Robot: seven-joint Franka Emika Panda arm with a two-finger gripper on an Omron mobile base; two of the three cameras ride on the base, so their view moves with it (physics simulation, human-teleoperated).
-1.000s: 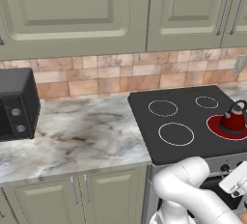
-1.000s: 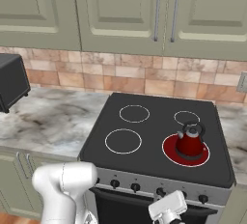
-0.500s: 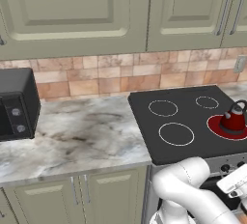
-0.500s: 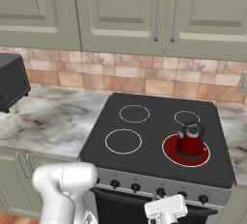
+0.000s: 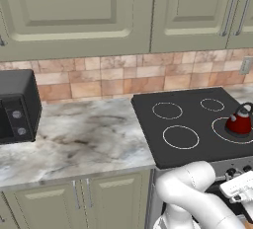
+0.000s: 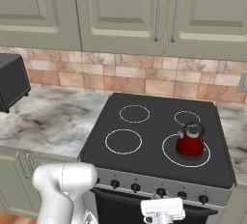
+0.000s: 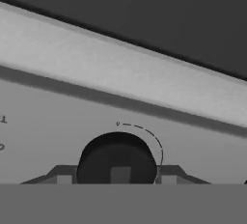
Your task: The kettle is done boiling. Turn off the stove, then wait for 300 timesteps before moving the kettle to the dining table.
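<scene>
The small red kettle (image 5: 239,124) (image 6: 190,143) stands upright on the front right burner of the black stove (image 5: 197,119) (image 6: 149,131), whose ring shows white with no glow. My gripper (image 6: 163,209) (image 5: 239,188) is low in front of the stove's silver control panel, level with the row of black knobs. In the hand view a round black knob (image 7: 117,156) sits between the two fingertips (image 7: 62,178), which press against its sides, so the gripper (image 7: 117,179) is shut on it. The dining table is out of view.
A black microwave (image 5: 17,105) (image 6: 10,80) stands on the marbled counter (image 5: 84,134) left of the stove. Pale green wall cabinets (image 6: 120,10) hang above and base cabinets (image 5: 84,198) stand below. Other knobs (image 6: 136,187) line the panel.
The red glow of the burner under the kettle has gone out, leaving a white ring. My hand has rolled from tilted to level on the knob. The kettle has not moved.
</scene>
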